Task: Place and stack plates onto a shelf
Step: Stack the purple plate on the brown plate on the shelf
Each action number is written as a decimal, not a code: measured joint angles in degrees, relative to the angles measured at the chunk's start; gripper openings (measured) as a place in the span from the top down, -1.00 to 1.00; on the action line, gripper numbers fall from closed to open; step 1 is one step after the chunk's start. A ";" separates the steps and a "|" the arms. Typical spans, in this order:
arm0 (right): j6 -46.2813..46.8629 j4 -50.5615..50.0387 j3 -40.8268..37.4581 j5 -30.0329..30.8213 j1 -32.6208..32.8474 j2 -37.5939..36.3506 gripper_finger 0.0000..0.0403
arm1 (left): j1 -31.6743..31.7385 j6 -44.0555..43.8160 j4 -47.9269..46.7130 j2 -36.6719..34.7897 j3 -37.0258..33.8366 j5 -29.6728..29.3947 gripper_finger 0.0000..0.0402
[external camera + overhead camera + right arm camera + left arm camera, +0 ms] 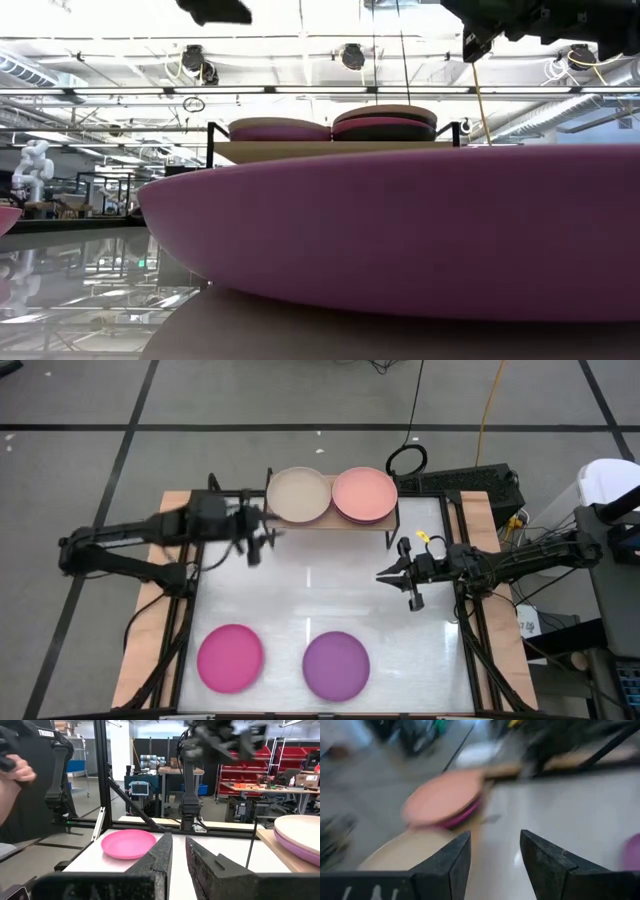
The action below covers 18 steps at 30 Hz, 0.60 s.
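The shelf (pixel 330 520) stands at the table's far edge. On its board rest a beige plate (pixel 298 495) and, to its right, a pale pink plate (pixel 364 493) on top of a magenta-purple one. A magenta plate (pixel 230 657) and a purple plate (pixel 336 664) lie flat near the table's near edge. My left gripper (pixel 264 540) hovers open just in front of the shelf's left end; its wrist view shows the beige plate (pixel 405 852) and the pink plate (pixel 442 797). My right gripper (pixel 380 573) hangs over mid-table right of centre, fingers together, empty.
Bare white table (pixel 310 585) lies between the shelf and the two near plates. In the low view the purple plate (pixel 400 240) fills the foreground, with the shelf (pixel 330 150) behind. A person's hand (pixel 12 775) shows beyond the table's near side. Cables and equipment (pixel 480 485) sit right of the shelf.
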 joint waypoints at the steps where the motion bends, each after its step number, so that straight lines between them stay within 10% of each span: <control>1: 0.00 -0.26 0.00 0.01 0.00 0.02 0.80 | -2.38 -0.56 4.34 -1.58 -3.20 0.14 0.12; 11: 1.03 -1.07 0.00 0.14 0.00 0.02 0.80 | -16.55 -3.80 56.06 -5.99 -40.03 -5.54 0.12; 18: -0.08 -0.59 0.00 0.23 0.00 0.02 0.80 | -14.29 -3.95 63.78 -5.69 -46.76 -6.09 0.12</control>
